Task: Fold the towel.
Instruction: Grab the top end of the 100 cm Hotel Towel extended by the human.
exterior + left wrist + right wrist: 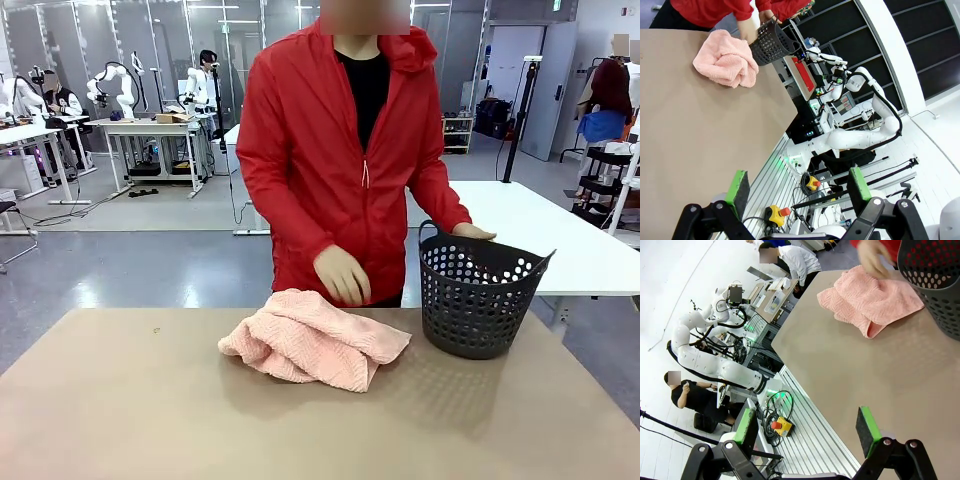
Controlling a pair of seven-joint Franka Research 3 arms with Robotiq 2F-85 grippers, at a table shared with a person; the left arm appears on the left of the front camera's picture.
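Table: a plain tan table [120, 420] with a smooth, matte top took up the near part of the front view.
Room: beyond the table lay a glossy grey floor [150, 270], with white work tables [560, 240] farther back and glass partition walls at the far end.
Towel, place: the pink towel [312, 340] lay on the table close to its far edge, about midway from left to right.
Towel, shape: it was a loose, crumpled heap with overlapping folds, and its zigzag weave faced up.
Towel, long axis: the heap ran roughly left to right across the table, and one loose corner pointed right.
Basket: a dark perforated basket [478, 300] stood upright on the table just to the right of the towel, near that corner.
Person: someone in a red jacket [340, 140] stood at the far side of the table.
Hands: one hand [342, 275] was over the far edge of the towel, though contact could not be told; the other hand [472, 232] rested on the far rim of the basket.
Left gripper: the left gripper [797, 182] stood wide open with nothing between its green pads, over the near edge of the table and well apart from the towel.
Right gripper: the right gripper [807, 422] was likewise spread wide and empty, at the near side and well apart from the towel.
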